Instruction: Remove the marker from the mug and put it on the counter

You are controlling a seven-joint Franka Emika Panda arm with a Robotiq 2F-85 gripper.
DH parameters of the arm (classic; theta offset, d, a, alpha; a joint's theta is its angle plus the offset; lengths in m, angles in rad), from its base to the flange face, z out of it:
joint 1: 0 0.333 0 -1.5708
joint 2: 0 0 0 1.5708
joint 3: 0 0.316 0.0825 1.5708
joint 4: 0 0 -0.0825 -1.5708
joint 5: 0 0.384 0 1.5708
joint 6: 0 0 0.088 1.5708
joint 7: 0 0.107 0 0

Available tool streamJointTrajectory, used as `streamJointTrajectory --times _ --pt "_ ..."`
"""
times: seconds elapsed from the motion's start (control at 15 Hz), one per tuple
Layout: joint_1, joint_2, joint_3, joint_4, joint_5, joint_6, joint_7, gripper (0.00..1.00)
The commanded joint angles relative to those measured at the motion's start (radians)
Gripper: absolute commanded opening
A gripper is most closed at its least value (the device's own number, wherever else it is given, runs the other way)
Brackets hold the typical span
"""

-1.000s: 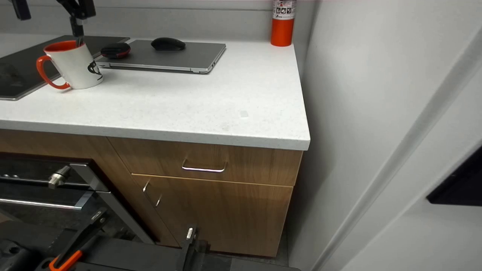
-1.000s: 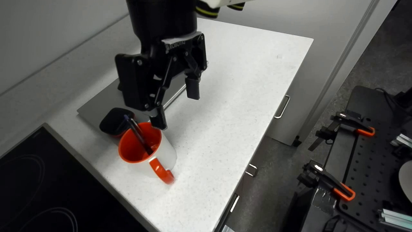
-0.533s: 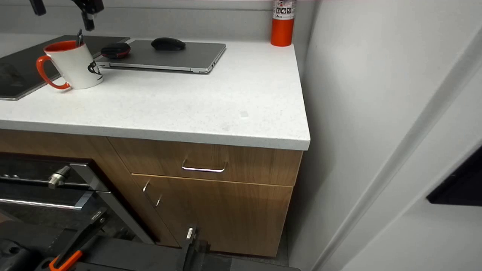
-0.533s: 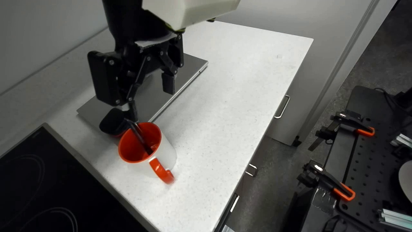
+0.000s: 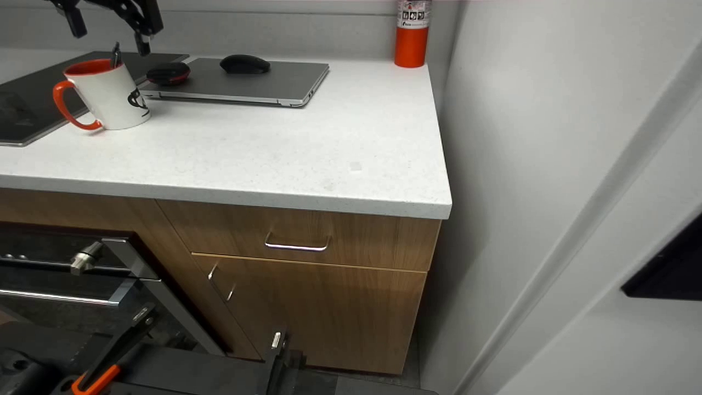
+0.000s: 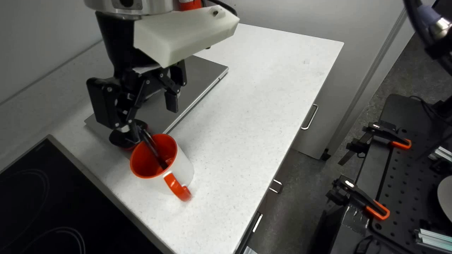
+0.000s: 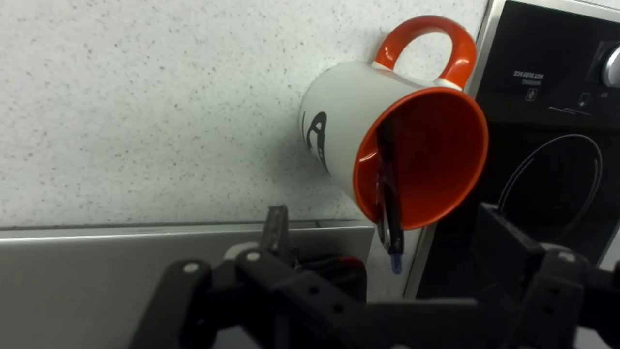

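Two fingers (image 7: pixel 508 242) of the Robotiq gripper (image 6: pixel 154 120) are spread wide above a white coffee mug (image 7: pixel 339 97). In the wrist view the upper end of the marker (image 7: pixel 391 194), a slim black pen with a pocket clip and a bluish tip, shows between them, clear of both. The marker is inside the mug and tilted, its lower part down in the orange-red interior, its clip end jutting past the rim on the side toward the closed grey laptop (image 5: pixel 279 85). The mug stands upright on the speckled white countertop (image 5: pixel 274 142), its orange-red handle (image 7: pixel 463 55) turned away from the laptop, dark print on its flank. Just beside it is the black glass cooktop (image 6: pixel 53 197). In an exterior view a black computer mouse (image 5: pixel 245 65) rests on the laptop, and a rounded black object (image 5: pixel 168 73) with red trim, too unclear to name, sits at the corner nearest the mug. Well apart from these, near the back wall (image 5: pixel 247 33), stands a red cylinder (image 5: pixel 411 46) with a white label. Brown wood-grain cabinet fronts (image 5: pixel 329 312) with metal bar handles (image 5: pixel 296 248) lie below the countertop.
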Motion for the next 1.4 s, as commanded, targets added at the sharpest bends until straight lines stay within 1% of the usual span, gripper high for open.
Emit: streamJointTrajectory --times 0.0,0.2,0.47,0.53,0.6,0.67,0.73,1.0,1.07,1.2,1.27,1.33 --pt "0.007 0.074 0.004 0.063 -0.027 0.031 0.03 1.0" --pt "0.006 0.101 0.009 0.083 -0.016 0.042 0.027 1.0" --pt "0.008 0.102 0.019 0.089 -0.015 0.057 0.024 1.0" --pt "0.008 0.103 0.022 0.091 -0.015 0.059 0.021 0.83" --pt "0.007 0.101 0.025 0.09 -0.012 0.062 0.017 0.74" --pt "0.008 0.1 0.027 0.09 -0.013 0.066 0.018 0.68" --pt "0.008 0.099 0.029 0.09 -0.014 0.069 0.018 0.58" --pt "0.006 0.096 0.031 0.087 -0.017 0.077 0.016 0.28" --pt "0.005 0.095 0.03 0.086 -0.017 0.079 0.015 0.19" --pt "0.002 0.089 0.029 0.081 -0.014 0.082 0.013 0.05" --pt "0.001 0.087 0.03 0.078 -0.01 0.083 0.01 0.0" --pt "-0.002 0.08 0.03 0.072 -0.006 0.085 0.006 0.0"
